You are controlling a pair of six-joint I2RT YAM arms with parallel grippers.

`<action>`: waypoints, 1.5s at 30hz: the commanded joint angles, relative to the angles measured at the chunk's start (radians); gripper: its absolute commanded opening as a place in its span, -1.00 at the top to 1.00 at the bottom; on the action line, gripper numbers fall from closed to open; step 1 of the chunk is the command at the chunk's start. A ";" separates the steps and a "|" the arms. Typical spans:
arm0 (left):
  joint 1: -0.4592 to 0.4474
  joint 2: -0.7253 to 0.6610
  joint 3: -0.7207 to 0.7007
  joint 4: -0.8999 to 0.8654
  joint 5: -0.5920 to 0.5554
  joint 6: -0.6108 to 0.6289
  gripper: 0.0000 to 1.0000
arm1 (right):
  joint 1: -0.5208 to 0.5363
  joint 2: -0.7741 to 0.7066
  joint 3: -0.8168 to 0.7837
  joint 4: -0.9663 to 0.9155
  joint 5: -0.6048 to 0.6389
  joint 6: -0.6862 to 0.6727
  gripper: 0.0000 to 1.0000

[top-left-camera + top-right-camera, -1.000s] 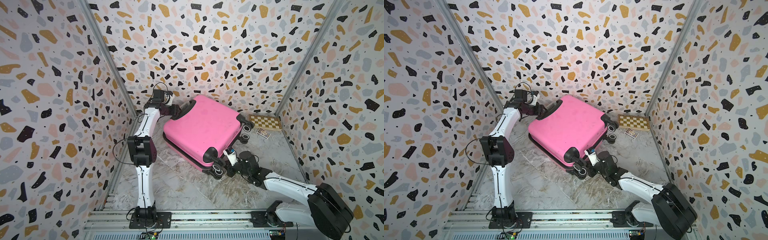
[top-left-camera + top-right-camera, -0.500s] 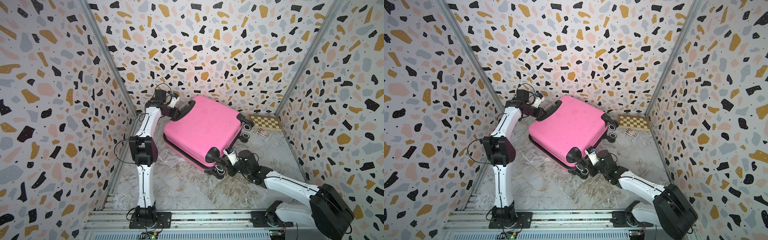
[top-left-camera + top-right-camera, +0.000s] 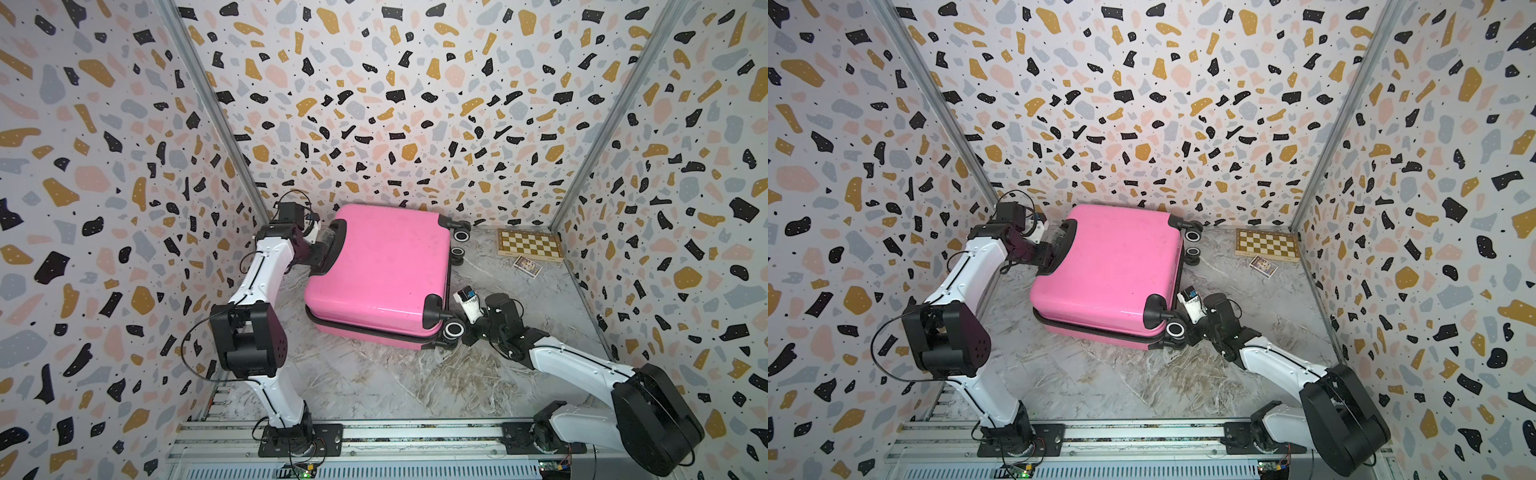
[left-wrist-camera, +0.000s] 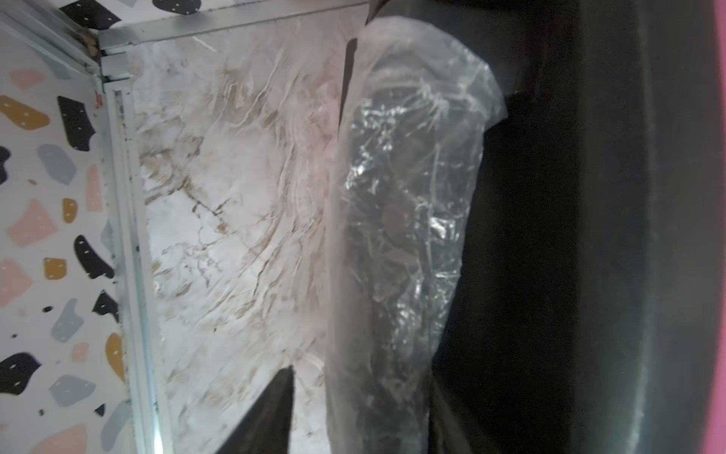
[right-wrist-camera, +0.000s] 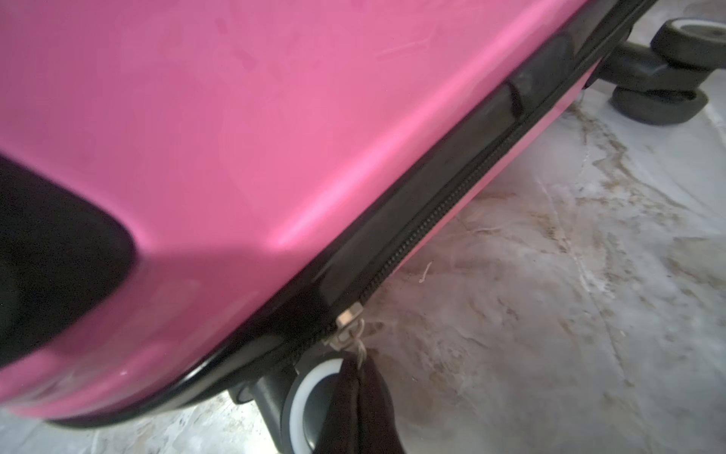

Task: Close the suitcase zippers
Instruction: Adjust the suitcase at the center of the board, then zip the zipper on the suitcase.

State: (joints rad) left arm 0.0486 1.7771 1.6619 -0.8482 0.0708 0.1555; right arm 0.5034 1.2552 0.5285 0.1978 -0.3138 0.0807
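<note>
The suitcase (image 3: 378, 266) lies flat on a veined, marble-patterned floor (image 3: 395, 382). Its upper shell is a glossy, hard, hot-pink slab with rounded corners and faint scuffs. The speckled back wall (image 3: 395, 124) stands just beyond its far edge. In both top views the two pink halves lie closed one on the other, parted only by the black zipper band (image 3: 1100, 328) along the seam. A curved black handle (image 3: 332, 249), wrapped in crinkled clear plastic (image 4: 412, 196), sits at one end of the suitcase. Black, white-rimmed wheels (image 3: 454, 330) stick out from the opposite end.

In the right wrist view the band shows fine black teeth (image 5: 432, 212), meshed from a small pale metal pull (image 5: 347, 318) away toward the far wheels (image 5: 668, 70). The pull sits at the suitcase's near wheeled corner. A thin pale string (image 5: 359, 342) tied to it runs into the dark tips of the right gripper (image 5: 355, 365), which are pressed together on that string.

The left gripper (image 3: 318, 255) is at the suitcase's handle. One dark finger (image 4: 271, 412) shows on each side of the plastic, and the gripper stands about half open, not clamped on the handle.

A flat wooden chessboard (image 3: 530, 245) and a small printed box (image 3: 527, 266) lie well apart from the suitcase, beyond its wheeled end.
</note>
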 commanded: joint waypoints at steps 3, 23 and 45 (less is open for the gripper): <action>-0.034 -0.135 0.001 -0.128 0.039 -0.049 -0.55 | -0.096 0.039 0.038 0.099 -0.192 0.066 1.00; -0.859 -0.445 -0.402 0.371 0.092 0.446 -0.78 | -0.125 0.060 -0.010 0.176 -0.339 0.143 1.00; -0.978 -0.179 -0.401 0.714 -0.414 0.628 -0.78 | -0.034 -0.158 -0.181 0.166 -0.342 0.247 1.00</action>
State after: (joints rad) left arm -0.9791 1.5620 1.2755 -0.2893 -0.1387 0.7677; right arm 0.4416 1.1538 0.3756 0.3641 -0.5346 0.2989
